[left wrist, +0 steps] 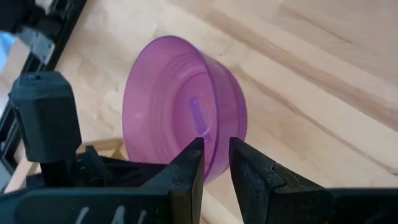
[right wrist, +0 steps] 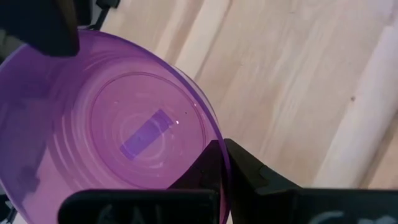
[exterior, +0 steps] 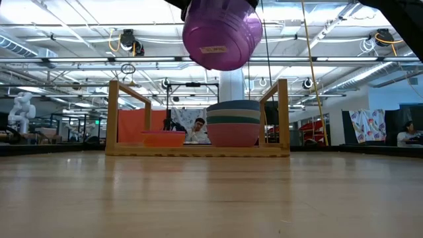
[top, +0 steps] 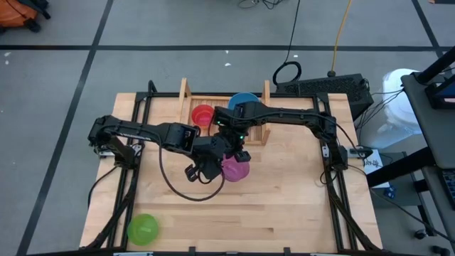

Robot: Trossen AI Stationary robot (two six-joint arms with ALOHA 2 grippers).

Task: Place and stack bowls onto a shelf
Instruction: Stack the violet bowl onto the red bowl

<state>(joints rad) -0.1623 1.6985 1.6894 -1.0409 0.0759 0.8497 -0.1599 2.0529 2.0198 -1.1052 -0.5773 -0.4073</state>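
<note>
I see the purple bowl [exterior: 222,34] lifted above the table in front of the shelf [exterior: 198,149], the right gripper pinching its rim, the left gripper [left wrist: 216,163] part open at the rim. On the shelf sit a red bowl [top: 202,114] and a blue-topped stack [exterior: 234,123]; a green bowl [top: 143,229] lies far off at the table's near corner.

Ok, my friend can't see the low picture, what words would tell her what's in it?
A purple bowl hangs high in the air above a wooden table, tilted so its bottom faces us. Behind it stands a small wooden shelf with a stack of bowls on its right side and a red bowl on its left.
</note>
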